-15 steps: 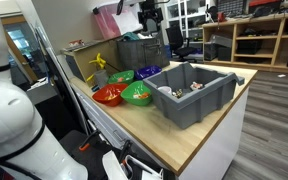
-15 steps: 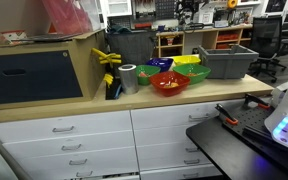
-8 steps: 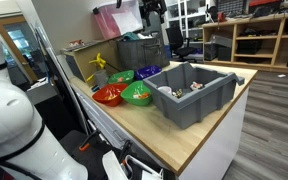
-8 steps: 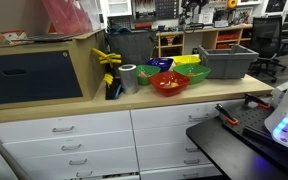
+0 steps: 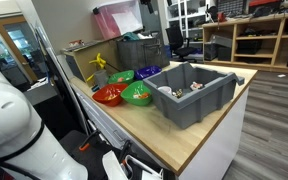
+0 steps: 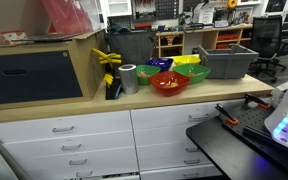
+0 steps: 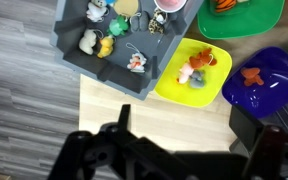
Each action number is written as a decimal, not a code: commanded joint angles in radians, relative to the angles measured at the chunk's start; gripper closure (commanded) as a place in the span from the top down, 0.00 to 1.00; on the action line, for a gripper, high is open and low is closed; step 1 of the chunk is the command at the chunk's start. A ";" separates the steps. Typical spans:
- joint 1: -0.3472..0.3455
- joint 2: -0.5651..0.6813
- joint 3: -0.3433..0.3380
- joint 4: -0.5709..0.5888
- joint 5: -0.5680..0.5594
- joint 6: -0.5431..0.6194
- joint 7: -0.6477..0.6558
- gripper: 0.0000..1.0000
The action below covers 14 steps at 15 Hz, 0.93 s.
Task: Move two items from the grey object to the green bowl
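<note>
The grey bin (image 7: 76, 62) lies at the upper left of the wrist view and holds several small toys, among them a yellow-green one (image 7: 106, 47) and a white one (image 7: 136, 62). It also shows in both exterior views (image 5: 192, 95) (image 6: 227, 62). A green bowl (image 7: 269, 25) at the top right holds an orange item (image 7: 224, 3). My gripper (image 7: 187, 125) is open and empty, high above the wooden table, with its fingers (image 7: 124, 115) wide apart below the yellow bowl (image 7: 174, 88). It hardly shows in the exterior views.
The yellow bowl holds several small toys (image 7: 196, 70). A blue bowl (image 7: 274, 90) holds a red item (image 7: 251, 74). Two green bowls (image 5: 137, 94) (image 5: 121, 76), a red bowl (image 5: 108, 95) and a blue bowl (image 5: 149, 72) sit beside the bin. A metal can (image 6: 129, 76) stands further along.
The arm has risen, and the gripper has left the top of an exterior view. Bin and bowls have not moved.
</note>
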 commanded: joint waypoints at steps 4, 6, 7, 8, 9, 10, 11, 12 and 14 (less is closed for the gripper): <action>-0.025 -0.256 -0.054 -0.245 -0.001 0.078 -0.124 1.00; -0.024 -0.311 -0.054 -0.300 -0.006 0.042 -0.100 1.00; -0.025 -0.335 -0.050 -0.325 -0.008 -0.005 -0.079 1.00; -0.027 -0.355 -0.041 -0.342 -0.017 -0.057 -0.053 1.00; -0.020 -0.288 -0.059 -0.275 -0.001 -0.013 -0.086 1.00; -0.020 -0.310 -0.058 -0.298 -0.002 -0.037 -0.079 1.00; -0.020 -0.325 -0.056 -0.314 -0.002 -0.044 -0.072 1.00; -0.020 -0.334 -0.055 -0.323 -0.002 -0.045 -0.071 1.00; -0.020 -0.338 -0.055 -0.328 -0.002 -0.045 -0.071 1.00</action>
